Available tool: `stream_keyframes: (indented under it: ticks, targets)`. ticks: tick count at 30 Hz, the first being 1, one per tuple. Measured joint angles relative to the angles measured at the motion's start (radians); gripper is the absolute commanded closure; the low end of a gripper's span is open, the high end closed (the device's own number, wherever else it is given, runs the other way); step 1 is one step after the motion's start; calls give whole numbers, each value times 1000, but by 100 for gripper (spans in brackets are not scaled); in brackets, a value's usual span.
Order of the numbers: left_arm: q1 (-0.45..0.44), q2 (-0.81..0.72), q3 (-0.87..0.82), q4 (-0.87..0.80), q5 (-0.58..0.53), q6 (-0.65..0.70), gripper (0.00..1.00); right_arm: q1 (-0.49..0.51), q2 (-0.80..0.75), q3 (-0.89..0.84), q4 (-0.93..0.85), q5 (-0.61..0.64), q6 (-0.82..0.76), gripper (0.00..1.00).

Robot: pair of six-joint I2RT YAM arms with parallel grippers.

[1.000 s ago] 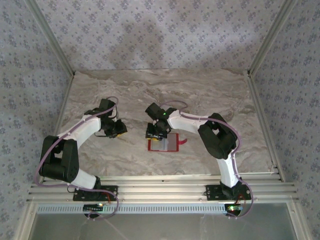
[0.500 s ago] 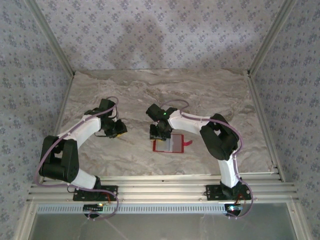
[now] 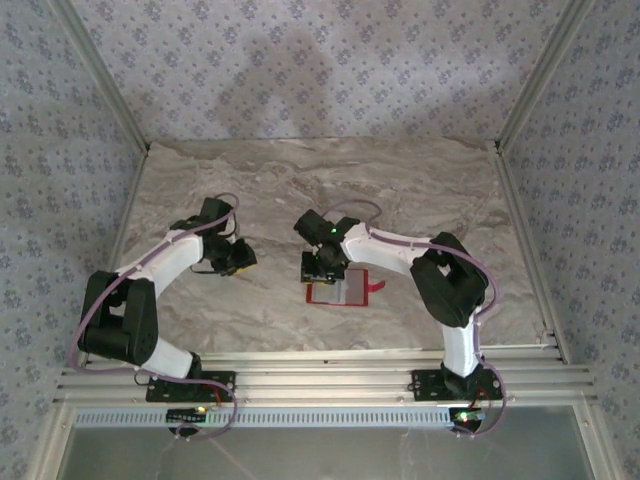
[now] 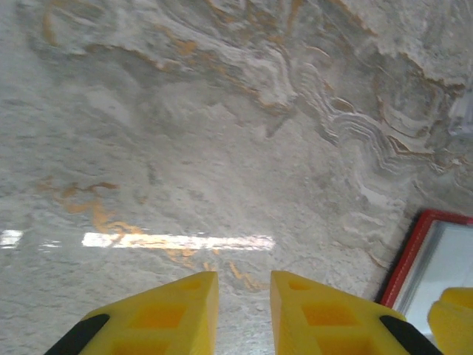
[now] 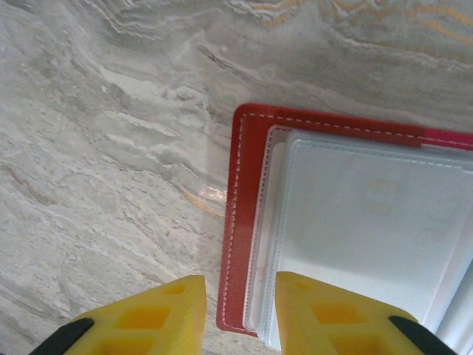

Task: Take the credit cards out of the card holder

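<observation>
The card holder (image 3: 340, 290) lies open and flat on the marble table, red border up, with pale frosted pockets (image 5: 369, 222) inside and its snap tab (image 3: 377, 287) at the right. The credit cards are hidden; only a faint pale shape shows through the top pocket. My right gripper (image 3: 321, 276) (image 5: 240, 279) hangs over the holder's left edge, its jaws a little apart and straddling the red border (image 5: 240, 222). My left gripper (image 3: 249, 261) (image 4: 244, 275) stands over bare table left of the holder (image 4: 414, 255), its jaws narrowly apart with nothing between them.
The marble table (image 3: 250, 180) is walled by patterned panels with metal corner posts (image 3: 100, 80) (image 3: 540, 70). A metal rail (image 3: 320, 375) runs along the near edge by both arm bases. Bare marble lies behind and to both sides of the holder.
The right gripper shifted slightly right and nearer over the first half second, and the card holder slid right with it. Since then both are still. The left arm has not moved.
</observation>
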Motion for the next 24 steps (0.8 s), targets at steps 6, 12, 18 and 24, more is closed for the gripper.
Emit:
stream_keyframes:
  ticks: [6,12,18,24]
  targets:
    - [-110,62,0,44,35,-30,78,0,10,-19,8,-8,-3,68]
    - [-192,114,0,104,74,-81,80,0,13,-32,7,-6,-6,69]
    - [-259,170,8,155,101,-131,81,0,13,-36,0,21,-22,72]
    - [-301,208,32,203,122,-175,85,0,2,-52,-2,45,-26,80]
